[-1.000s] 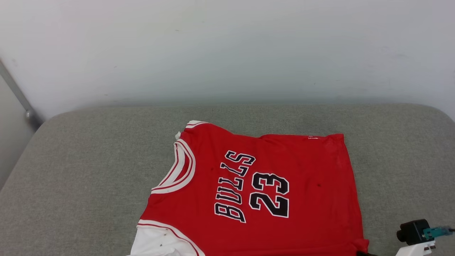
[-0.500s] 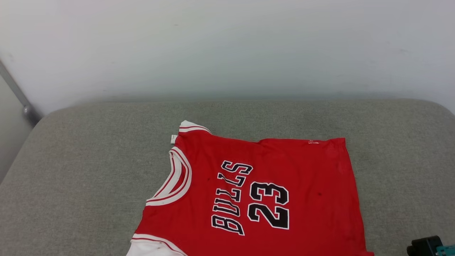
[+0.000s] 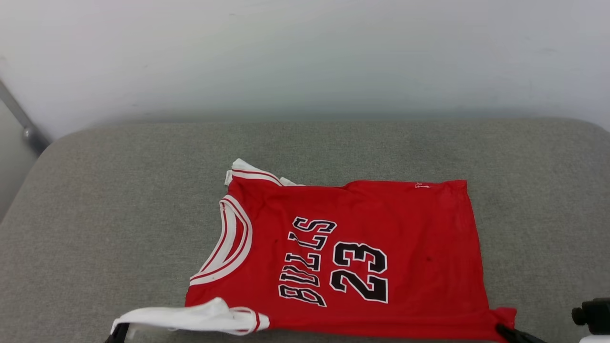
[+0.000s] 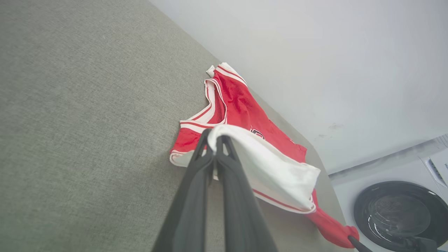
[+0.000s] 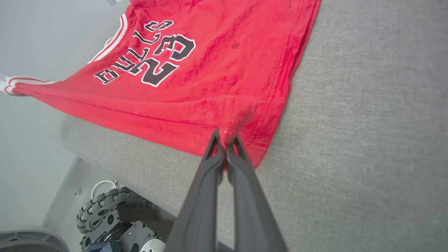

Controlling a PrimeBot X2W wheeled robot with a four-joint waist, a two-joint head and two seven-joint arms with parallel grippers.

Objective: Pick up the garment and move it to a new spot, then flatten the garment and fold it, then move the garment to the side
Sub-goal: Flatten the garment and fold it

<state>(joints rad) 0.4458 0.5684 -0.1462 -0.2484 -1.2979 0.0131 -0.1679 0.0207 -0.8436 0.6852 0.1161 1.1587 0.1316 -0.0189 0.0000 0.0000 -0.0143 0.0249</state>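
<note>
Garment [image 3: 381,228], left gripper [image 4: 214,140] clamped on sleeve [image 4: 273,168], right gripper [image 5: 225,134] clamped on hem corner [image 5: 238,112], needs even, low, taut pull.

The left gripper [image 4: 213,137] and right gripper [image 5: 225,135] each carry two long, slim, matte dark-grey fingers [image 4: 194,199] tapering to points. The base's mecanum wheel [image 5: 99,215] wears ribbed black rollers.

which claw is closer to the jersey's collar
Left. The left claw is shut on the white sleeve, right next to the collar. The right claw pinches the red hem corner at the garment's opposite end.
</note>
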